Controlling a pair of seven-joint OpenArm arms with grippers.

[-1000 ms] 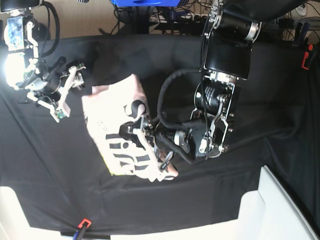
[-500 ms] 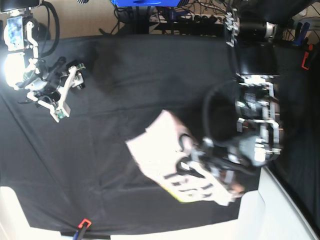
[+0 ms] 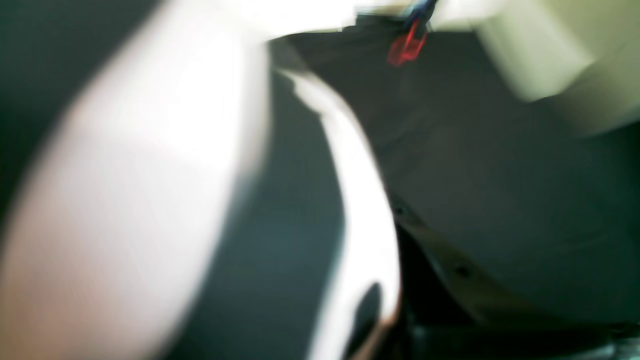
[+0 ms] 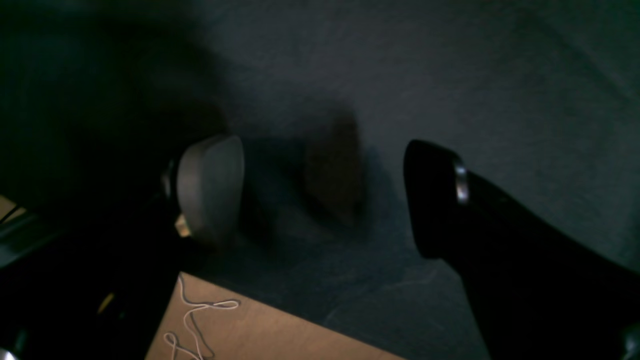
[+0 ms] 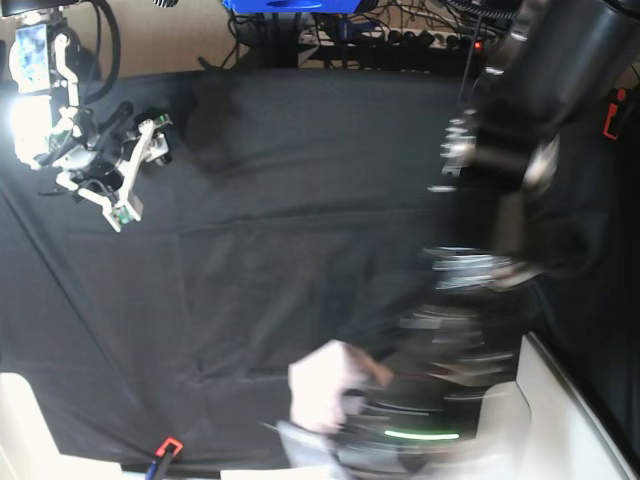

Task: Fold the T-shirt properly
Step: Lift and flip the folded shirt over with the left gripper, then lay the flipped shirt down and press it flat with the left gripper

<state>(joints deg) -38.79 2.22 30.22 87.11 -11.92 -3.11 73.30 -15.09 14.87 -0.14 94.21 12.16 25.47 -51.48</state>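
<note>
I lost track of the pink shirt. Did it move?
Yes. The T-shirt has slid across the black cloth toward its near edge, closer to the red clip.

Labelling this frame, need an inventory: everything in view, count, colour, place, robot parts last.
T-shirt: one, pale pink, bunched and motion-blurred at the near edge of the black cloth, at the left gripper.
Black cloth: one, covers the table.
Red clip: one, near edge of the cloth.
Red clip: one, far side edge.
Right gripper: black pads, jaws wide apart, empty, hanging over bare cloth.
Left gripper: heavily blurred, shut on the T-shirt.
</note>
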